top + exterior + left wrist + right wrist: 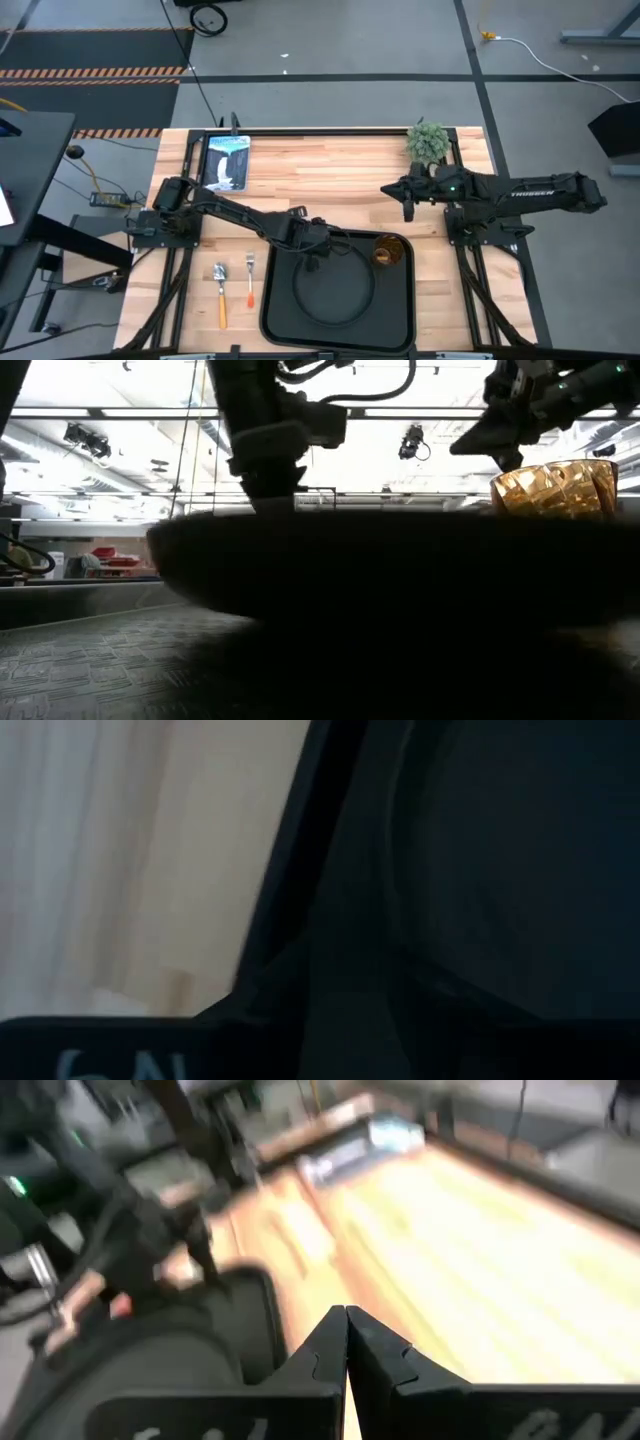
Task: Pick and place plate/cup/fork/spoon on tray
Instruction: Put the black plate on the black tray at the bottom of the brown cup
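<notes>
Halfway home here! The plate [333, 288] sits flat inside the tray [405, 318], and the cup [388, 251] stands in the tray's far right corner, beside the plate. Two down by my count. The left gripper [314, 250] hangs low at the plate's far rim, though whether its jaws are spread or pinching the rim I cannot tell. The right gripper [346, 1342] moves above the tabletop [330, 170], jaws pressed together on nothing. The fork [250, 279] and spoon [221, 291] lie side by side left of the tray, both yet to go aboard.
</notes>
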{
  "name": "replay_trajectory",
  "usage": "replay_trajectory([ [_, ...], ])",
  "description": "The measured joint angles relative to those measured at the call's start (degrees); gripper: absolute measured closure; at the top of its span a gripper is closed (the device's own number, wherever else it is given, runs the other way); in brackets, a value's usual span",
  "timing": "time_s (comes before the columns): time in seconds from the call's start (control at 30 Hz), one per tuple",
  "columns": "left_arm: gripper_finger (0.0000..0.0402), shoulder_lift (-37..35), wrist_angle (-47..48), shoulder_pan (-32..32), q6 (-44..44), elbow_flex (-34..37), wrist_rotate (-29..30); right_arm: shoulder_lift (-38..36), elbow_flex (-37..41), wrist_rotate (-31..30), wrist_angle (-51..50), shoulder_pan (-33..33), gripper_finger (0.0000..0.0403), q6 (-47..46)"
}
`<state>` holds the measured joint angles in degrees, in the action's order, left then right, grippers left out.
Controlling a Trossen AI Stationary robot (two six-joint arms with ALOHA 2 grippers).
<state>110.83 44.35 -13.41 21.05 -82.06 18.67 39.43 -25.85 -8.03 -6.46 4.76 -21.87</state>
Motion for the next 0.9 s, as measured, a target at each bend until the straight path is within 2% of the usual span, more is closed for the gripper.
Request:
replay_trajectory([
  [0.1,0.0267,0.0,0.9,0.1,-2.1,0.0,1.4,3.0,-4.0,0.1,-8.5,-0.7,0.0387,-1.1],
  [0.27,0.0281,0.0,2.5,0.1,-6.2,0.0,2.2,6.3,-5.9,0.6,-13.9,-2.2,0.0387,-4.0],
  [0.5,0.0297,0.0,4.1,-0.8,-8.7,2.3,-2.8,7.5,-8.5,2.2,-24.3,-5.7,0.0387,-9.5],
  [0.7,0.0305,0.0,1.0,-2.4,-7.6,5.0,-5.0,9.4,-9.6,6.3,-33.4,-7.6,0.0387,-14.5],
  [0.9,0.0306,0.0,-2.9,-3.6,-4.9,5.7,-5.0,10.3,-9.6,9.9,-35.7,-7.9,0.0387,-17.4],
])
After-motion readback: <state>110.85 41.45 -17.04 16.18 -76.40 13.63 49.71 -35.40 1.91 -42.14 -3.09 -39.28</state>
